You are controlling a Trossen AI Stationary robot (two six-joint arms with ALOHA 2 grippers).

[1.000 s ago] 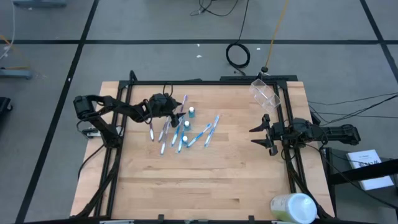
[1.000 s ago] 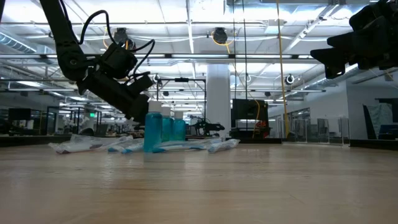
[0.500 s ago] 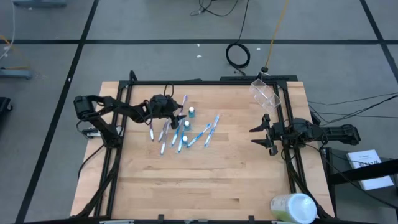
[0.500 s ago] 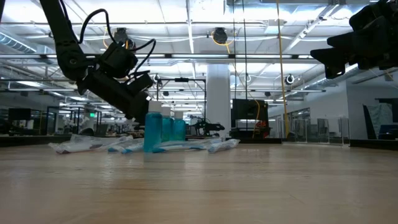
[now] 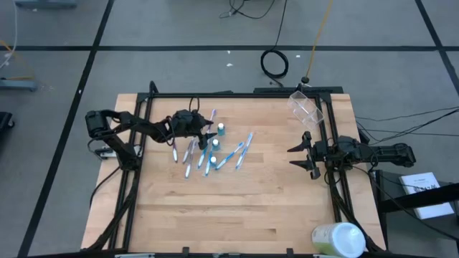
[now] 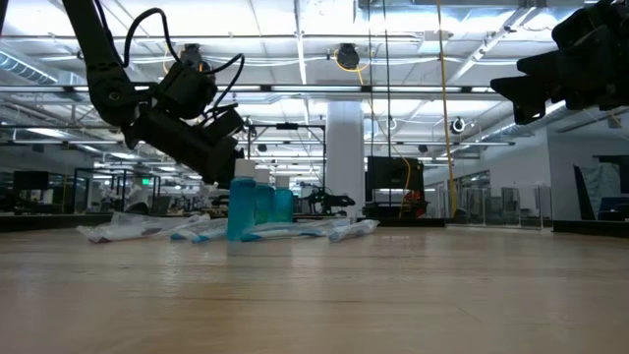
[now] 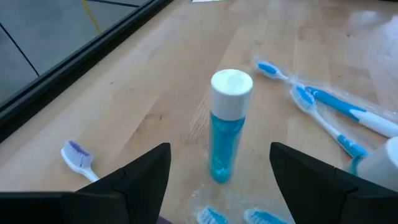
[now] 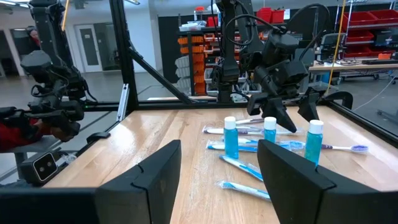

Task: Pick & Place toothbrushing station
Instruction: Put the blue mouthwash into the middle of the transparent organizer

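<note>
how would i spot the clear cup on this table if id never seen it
Start at the light wooden table and go to its far right corner, beyond the open right gripper. The small clear plastic cup sits there alone, see-through, well apart from the heap of blue and white toothbrushes.

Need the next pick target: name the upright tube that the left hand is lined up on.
The tube standing alone between the left hand's open fingers, its white cap up; another tube shows only at the view's edge.

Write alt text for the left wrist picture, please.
The left end effector, open and empty, frames an upright teal tube with a white cap on the wooden table. Blue-and-white toothbrushes and a purple-bristled one lie around it.
</note>
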